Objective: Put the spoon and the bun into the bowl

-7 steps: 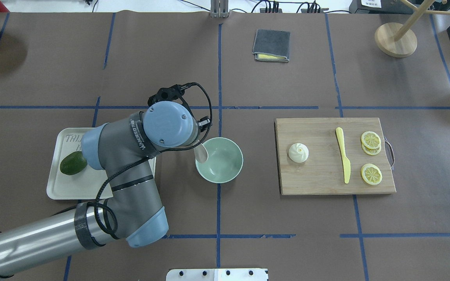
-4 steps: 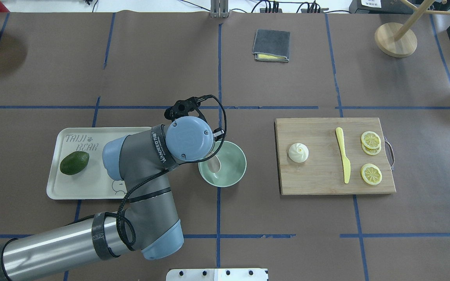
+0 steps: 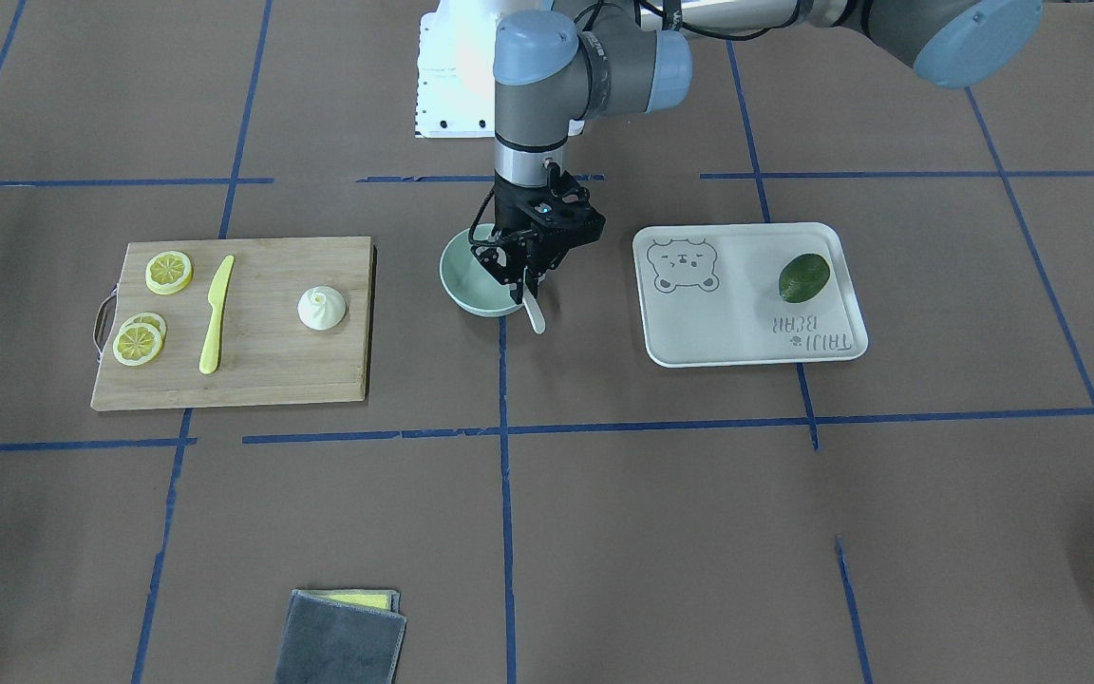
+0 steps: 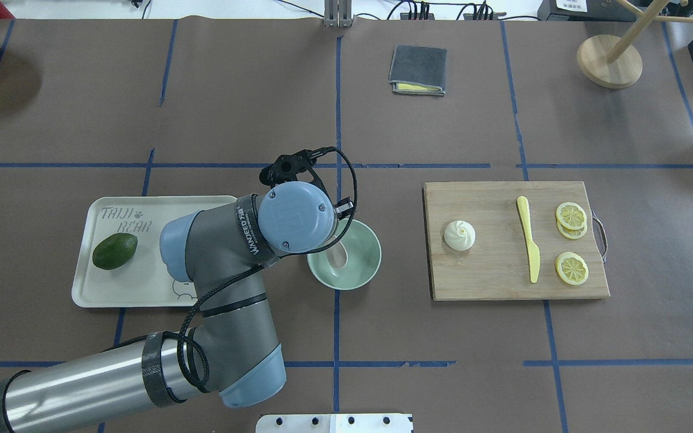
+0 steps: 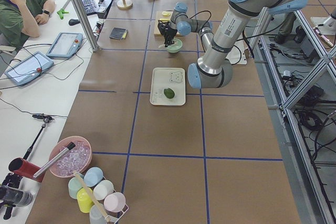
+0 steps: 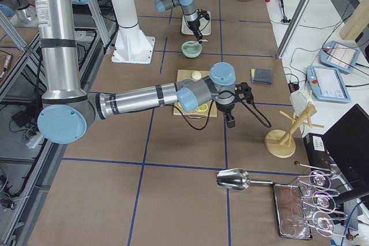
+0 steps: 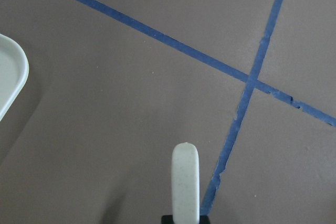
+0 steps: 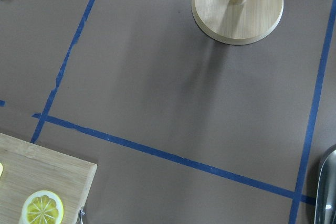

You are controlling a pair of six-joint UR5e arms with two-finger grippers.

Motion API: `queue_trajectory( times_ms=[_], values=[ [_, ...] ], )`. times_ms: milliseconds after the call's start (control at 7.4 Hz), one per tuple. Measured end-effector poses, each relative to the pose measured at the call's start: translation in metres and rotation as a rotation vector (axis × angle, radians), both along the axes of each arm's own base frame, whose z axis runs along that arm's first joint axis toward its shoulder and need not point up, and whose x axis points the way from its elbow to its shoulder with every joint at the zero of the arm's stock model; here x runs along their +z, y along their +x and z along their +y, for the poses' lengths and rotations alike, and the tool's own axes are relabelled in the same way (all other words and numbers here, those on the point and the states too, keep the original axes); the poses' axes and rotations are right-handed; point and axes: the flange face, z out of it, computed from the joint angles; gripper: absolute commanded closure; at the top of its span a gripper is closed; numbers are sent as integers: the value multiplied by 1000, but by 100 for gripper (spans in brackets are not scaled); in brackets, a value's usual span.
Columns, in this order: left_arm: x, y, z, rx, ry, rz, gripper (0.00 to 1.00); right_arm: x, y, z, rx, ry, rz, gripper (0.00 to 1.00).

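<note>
your left gripper [image 3: 520,275] has its fingers [image 3: 509,268] clamped on the spoon [image 3: 534,313], gripping it partway along the handle. in the left wrist view the pale handle end [image 7: 186,182] sticks straight out from the fingers over the brown table [image 7: 115,108] and a cross of blue tape [image 7: 251,80]. from overhead you see the scoop [image 4: 335,257] down inside the bowl [image 4: 360,272], on the side nearest the tray. from the front the handle slants out over the bowl's rim [image 3: 460,293] toward the operators' side. you cannot tell whether the scoop touches the bowl's floor.

the bun [image 3: 322,309] sits apart from the bowl, on the cutting board [image 3: 262,375], at the board's end nearest the bowl. farther from the bowl on that board lie the yellow knife [image 3: 215,313] and then the lemon slices [image 3: 169,272].

on the bowl's other side, near it, is the white bear-print tray [image 3: 746,344], with an avocado [image 3: 803,275] toward its end away from the bowl.

your right gripper [image 6: 230,121] hangs over the table beyond the board's far end from the bowl, near a wooden stand [image 6: 281,142]. its fingers are wide open.

a folded grey cloth [image 4: 418,69] lies well away from the bowl, on the operators' side.
</note>
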Motion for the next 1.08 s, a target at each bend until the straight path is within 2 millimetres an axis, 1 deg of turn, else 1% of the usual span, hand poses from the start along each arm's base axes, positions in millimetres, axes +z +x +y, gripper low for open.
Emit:
queue_trajectory(
  times_ms=[270,405,541,676,811,946,1081],
  values=[
    [0,-6,2,46,57,-17,0,-1,0,-2,3,-3,-1,0],
    [0,-16,4,90,115,-30,0,-3,-1,-3,8,-5,-4,0],
    [3,-39,2,144,203,-54,0,-8,-3,-5,11,-5,-8,0],
    [13,-76,-13,212,309,-98,0,-16,-10,-9,5,4,-14,0],
    [30,-123,-38,304,412,-158,0,-30,-23,-14,1,6,-27,0],
    [56,-181,-73,407,505,-226,0,-55,-46,-17,2,5,-52,0],
    [88,-248,-108,497,558,-271,0,-90,-72,-11,-6,17,-85,0]
  ],
)
